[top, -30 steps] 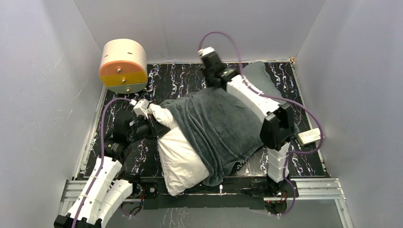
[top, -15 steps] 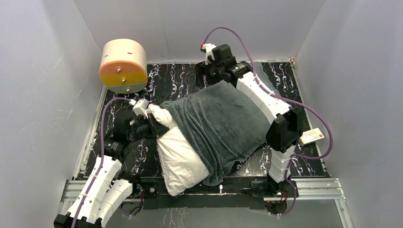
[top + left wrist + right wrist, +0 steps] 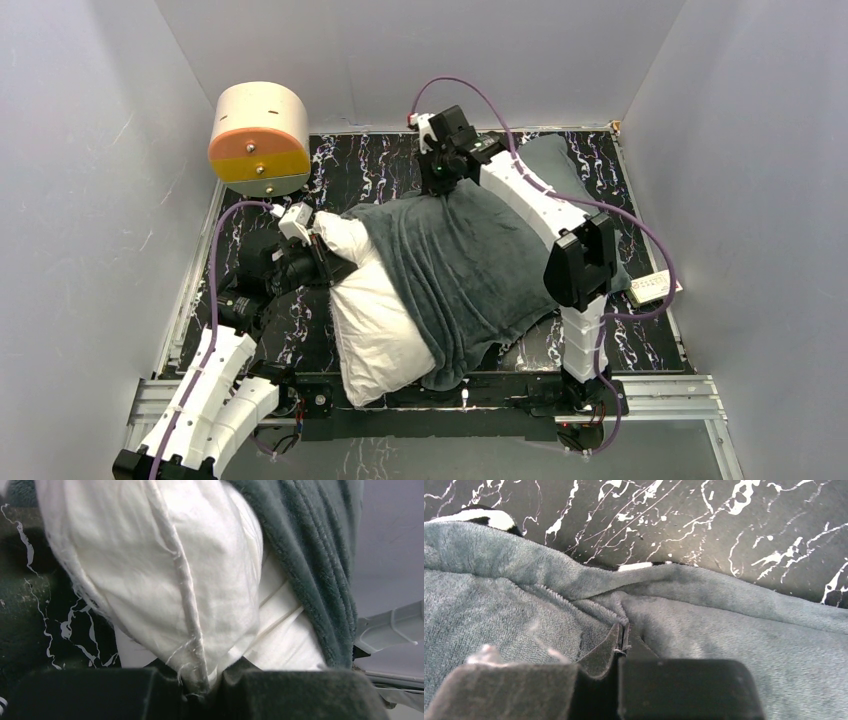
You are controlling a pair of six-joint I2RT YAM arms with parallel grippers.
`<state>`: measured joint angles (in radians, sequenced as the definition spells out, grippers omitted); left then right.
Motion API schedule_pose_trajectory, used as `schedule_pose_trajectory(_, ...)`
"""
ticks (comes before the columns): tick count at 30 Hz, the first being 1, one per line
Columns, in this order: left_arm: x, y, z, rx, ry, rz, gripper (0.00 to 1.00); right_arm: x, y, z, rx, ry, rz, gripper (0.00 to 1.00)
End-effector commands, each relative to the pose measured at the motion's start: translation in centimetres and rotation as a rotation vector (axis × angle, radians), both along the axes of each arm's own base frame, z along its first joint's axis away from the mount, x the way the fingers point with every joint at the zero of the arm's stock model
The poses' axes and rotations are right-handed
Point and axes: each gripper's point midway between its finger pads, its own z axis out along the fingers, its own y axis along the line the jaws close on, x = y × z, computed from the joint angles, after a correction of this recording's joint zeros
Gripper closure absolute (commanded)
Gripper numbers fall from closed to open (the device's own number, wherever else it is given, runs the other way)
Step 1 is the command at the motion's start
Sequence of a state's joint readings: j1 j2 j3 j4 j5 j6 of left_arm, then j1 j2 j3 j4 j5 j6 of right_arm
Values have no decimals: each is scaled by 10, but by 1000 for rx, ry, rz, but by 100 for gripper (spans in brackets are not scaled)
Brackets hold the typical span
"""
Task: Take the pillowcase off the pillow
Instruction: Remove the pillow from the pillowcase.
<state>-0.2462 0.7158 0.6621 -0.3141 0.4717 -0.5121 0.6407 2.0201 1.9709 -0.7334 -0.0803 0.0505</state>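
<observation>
Clamping the pillow (image 3: pixel 165 580) corner, the left gripper (image 3: pixel 197 682) anchors; the right gripper (image 3: pixel 622 637), pinching the pillowcase (image 3: pixel 724 630), must next pull away.

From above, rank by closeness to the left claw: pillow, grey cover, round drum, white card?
1. pillow, pinched in the left gripper.
2. pillowcase, just to its right.
3. cylinder, back left.
4. white card, far right edge.
</observation>
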Motion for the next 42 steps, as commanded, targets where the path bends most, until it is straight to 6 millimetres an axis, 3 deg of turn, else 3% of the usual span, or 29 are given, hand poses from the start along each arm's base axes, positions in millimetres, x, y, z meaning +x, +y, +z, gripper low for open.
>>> schedule_pose_trajectory(1,-2,2,22,14,-76,-19,100,58,-93,45,-49,-175,-271,100)
schedule_pose_trajectory(4,1,9,18,44,-54,25,100,73,-121,64,-97,-267,-419,100)
schedule_pose_trajectory(8,6,31,12,122,-15,152,100,102,-184,91,-75,-349,-667,100)
schedule_pose_trajectory(11,8,51,8,178,6,266,100,112,-213,96,-63,-370,-765,100)
schedule_pose_trajectory(13,9,58,6,201,10,305,100,112,-219,93,-59,-354,-797,100)
schedule_pose_trajectory(15,11,56,6,191,8,296,100,107,-198,93,27,-311,-711,100)
schedule_pose_trajectory(18,14,40,9,142,-18,221,100,83,-140,95,157,-216,-463,97)
schedule_pose_trajectory(19,15,36,10,130,-25,202,100,73,-124,96,180,-191,-394,89)
schedule_pose_trajectory(23,16,24,12,123,-36,116,100,41,-84,108,231,-177,-249,39)
schedule_pose_trajectory(24,17,23,13,123,-39,102,100,34,-74,109,237,-180,-211,31)
schedule_pose_trajectory(27,16,18,15,115,-51,67,100,14,-44,110,236,-174,-118,23)
schedule_pose_trajectory(30,16,15,16,109,-58,48,100,-6,-12,97,216,-141,-8,16)
schedule_pose_trajectory(34,15,13,16,103,-55,38,100,-17,20,63,150,-69,71,12)
schedule_pose_trajectory(37,15,15,20,100,-65,48,100,-11,18,28,29,-27,26,14)
schedule_pose_trajectory(39,15,18,21,108,-68,73,100,2,4,13,-50,-61,-53,26)
schedule_pose_trajectory(42,16,26,20,131,-62,114,100,22,-22,12,-118,-156,-164,62)
